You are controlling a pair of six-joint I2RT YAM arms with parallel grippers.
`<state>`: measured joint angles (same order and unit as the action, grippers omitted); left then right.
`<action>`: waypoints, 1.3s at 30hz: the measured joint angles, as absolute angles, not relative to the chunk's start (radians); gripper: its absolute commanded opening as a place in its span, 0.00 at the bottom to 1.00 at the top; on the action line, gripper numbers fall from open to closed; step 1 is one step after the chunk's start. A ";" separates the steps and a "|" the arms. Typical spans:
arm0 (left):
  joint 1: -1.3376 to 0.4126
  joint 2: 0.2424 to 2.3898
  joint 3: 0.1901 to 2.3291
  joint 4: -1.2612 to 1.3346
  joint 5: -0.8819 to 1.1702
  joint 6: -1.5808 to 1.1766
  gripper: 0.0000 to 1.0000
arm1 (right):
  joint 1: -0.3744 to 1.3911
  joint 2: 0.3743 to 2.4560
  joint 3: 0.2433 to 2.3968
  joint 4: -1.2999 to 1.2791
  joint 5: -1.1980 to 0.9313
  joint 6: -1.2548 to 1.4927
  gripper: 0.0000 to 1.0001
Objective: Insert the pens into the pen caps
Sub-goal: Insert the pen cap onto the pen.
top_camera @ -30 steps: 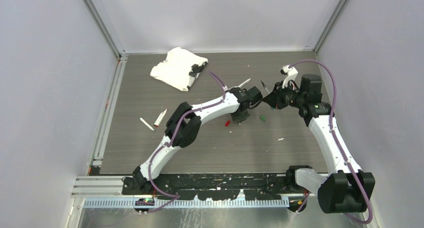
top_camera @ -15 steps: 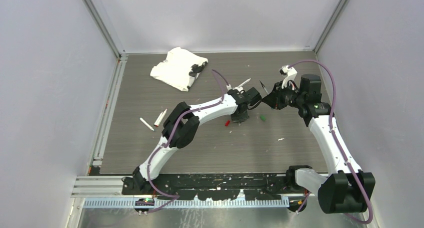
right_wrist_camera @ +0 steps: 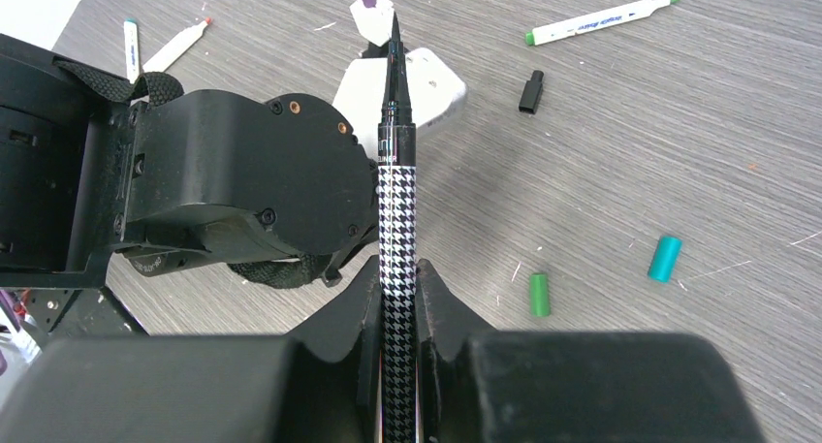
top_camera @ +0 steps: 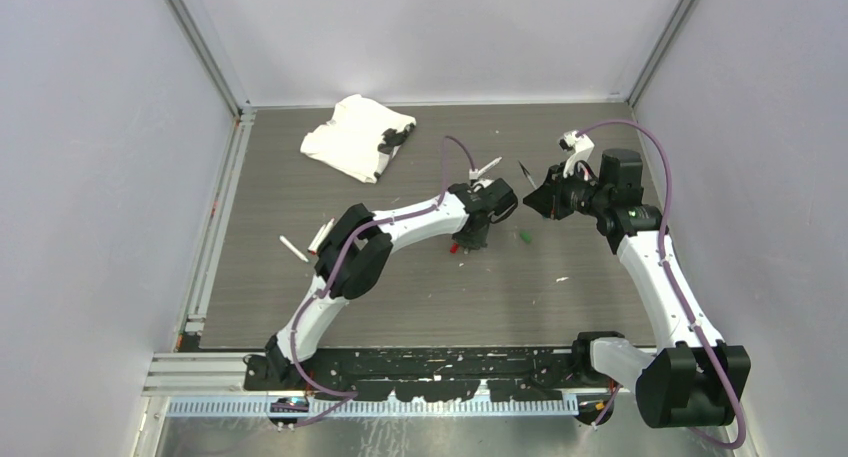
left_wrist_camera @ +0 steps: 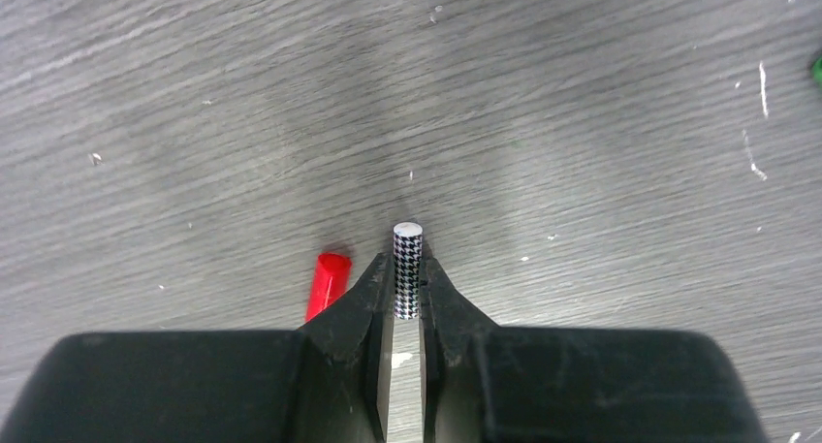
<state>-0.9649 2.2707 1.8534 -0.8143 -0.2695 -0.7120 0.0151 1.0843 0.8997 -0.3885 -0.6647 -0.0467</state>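
Right gripper clenches the slim houndstooth-patterned pen mid-frame, left gripper pinches a stubby houndstooth-patterned cap, small red plastic cap lower left.

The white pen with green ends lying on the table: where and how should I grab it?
Take the white pen at mid-barrel, coming straight down from above and closing across its length. It lies flat on the table, nothing touching it, and the barrel is straight there; both green ends stay free.
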 measured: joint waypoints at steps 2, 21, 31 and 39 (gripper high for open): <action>-0.964 2.270 1.853 -0.813 -0.262 -0.651 0.15 | 0.015 1.084 0.900 -0.387 -0.666 -0.046 0.01; -0.929 2.300 1.905 -0.850 -0.138 -0.436 0.21 | 0.015 1.084 0.900 -0.374 -0.672 -0.046 0.01; -0.911 2.306 1.913 -0.856 -0.084 -0.427 0.01 | 0.015 1.084 0.900 -0.374 -0.676 -0.043 0.01; -0.903 2.206 1.742 -0.698 -0.082 -0.447 0.01 | 0.015 1.084 0.900 -0.375 -0.683 -0.043 0.01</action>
